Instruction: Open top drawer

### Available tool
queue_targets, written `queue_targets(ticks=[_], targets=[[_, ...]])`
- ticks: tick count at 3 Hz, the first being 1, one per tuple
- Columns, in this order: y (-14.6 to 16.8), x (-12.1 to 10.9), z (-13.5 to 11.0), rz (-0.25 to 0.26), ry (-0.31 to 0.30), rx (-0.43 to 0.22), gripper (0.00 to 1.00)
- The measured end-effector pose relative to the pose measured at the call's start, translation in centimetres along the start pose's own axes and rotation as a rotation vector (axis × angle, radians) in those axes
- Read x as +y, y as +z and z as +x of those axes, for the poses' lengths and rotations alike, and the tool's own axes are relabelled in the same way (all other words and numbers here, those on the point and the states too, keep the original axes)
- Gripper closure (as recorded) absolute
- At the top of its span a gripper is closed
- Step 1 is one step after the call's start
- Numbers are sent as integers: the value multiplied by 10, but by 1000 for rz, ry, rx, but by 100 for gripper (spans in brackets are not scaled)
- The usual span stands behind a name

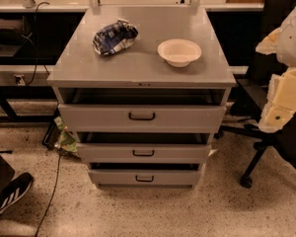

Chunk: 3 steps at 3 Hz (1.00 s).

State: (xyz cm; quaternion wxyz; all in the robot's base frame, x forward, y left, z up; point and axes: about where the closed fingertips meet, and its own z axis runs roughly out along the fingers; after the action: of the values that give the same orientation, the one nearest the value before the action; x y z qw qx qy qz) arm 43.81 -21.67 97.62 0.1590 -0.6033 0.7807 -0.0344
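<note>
The grey three-drawer cabinet (pixel 142 68) stands in the middle of the camera view. The top drawer (pixel 98 117) is the widest one, just under the cabinet top, with a small dark bar handle (pixel 142 116) at its centre. A dark gap shows between the cabinet top and this drawer's front. Two narrower drawers (pixel 103 153) sit below it. My gripper (pixel 281 102), seen as cream and white parts of the arm, is at the right edge, to the right of the cabinet and apart from the handle.
A crumpled blue chip bag (pixel 114 37) and a white bowl (pixel 179 52) lie on the cabinet top. A black office chair (pixel 259 147) stands at the right behind my arm. A person's shoe (pixel 7 194) is at the lower left. A cable (pixel 52 191) runs across the floor.
</note>
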Motion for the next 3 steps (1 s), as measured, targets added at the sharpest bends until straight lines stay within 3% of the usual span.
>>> queue_targets(ticks=[2, 3], targets=[[3, -2, -1, 28, 13, -24, 0], [58, -10, -6, 80, 66, -86, 0]])
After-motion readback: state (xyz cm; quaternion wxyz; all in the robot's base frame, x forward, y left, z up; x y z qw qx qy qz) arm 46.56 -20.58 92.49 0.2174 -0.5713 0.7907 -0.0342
